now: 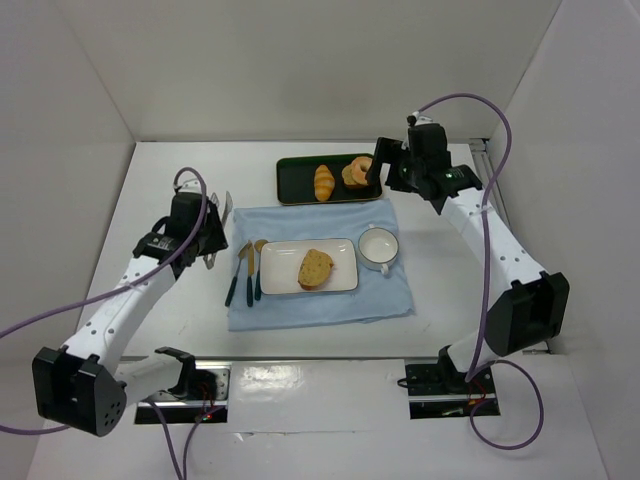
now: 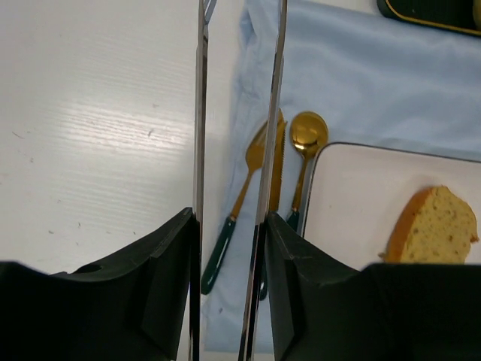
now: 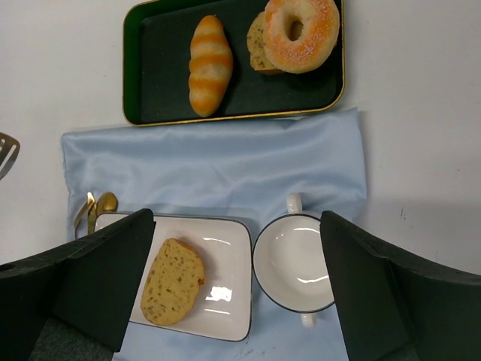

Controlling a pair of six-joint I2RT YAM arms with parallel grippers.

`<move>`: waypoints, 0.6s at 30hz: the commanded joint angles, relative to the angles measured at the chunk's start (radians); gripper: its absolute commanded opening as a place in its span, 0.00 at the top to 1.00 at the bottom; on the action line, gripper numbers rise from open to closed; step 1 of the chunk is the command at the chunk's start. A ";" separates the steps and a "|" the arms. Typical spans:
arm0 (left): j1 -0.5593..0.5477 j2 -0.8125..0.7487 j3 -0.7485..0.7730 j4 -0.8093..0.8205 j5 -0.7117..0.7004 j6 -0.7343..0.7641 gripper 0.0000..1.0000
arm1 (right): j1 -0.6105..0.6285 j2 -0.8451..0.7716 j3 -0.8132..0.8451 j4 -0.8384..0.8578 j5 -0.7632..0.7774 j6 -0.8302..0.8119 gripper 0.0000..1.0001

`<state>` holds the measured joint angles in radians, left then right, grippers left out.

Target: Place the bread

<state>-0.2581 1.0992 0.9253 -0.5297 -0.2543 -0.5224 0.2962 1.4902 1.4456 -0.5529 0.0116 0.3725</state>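
The bread (image 1: 315, 268) lay flat on the white plate (image 1: 280, 252), so the placing looked done! The left gripper (image 2: 231, 226) clamped the tongs (image 2: 199, 113), blades narrow and empty. Next, I'd judge: lift them clear without nudging the cutlery (image 1: 248, 270).

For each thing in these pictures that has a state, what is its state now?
bread: lying flat on the plate, not gripped.
cup: upright, empty.
tray: holding the croissant and the doughnut.
cutlery: lying on the cloth, untouched.
tongs: open, nothing between them.
left gripper: shut on the tongs.
right gripper: open, empty.
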 commanded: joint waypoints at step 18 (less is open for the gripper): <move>0.214 0.264 -0.006 0.263 0.112 0.108 0.49 | -0.006 -0.044 0.019 0.034 -0.015 -0.006 0.02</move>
<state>-0.0551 1.3388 0.9241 -0.3420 -0.1638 -0.4427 0.2962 1.4830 1.4303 -0.5495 0.0025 0.3725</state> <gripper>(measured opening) 0.518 0.978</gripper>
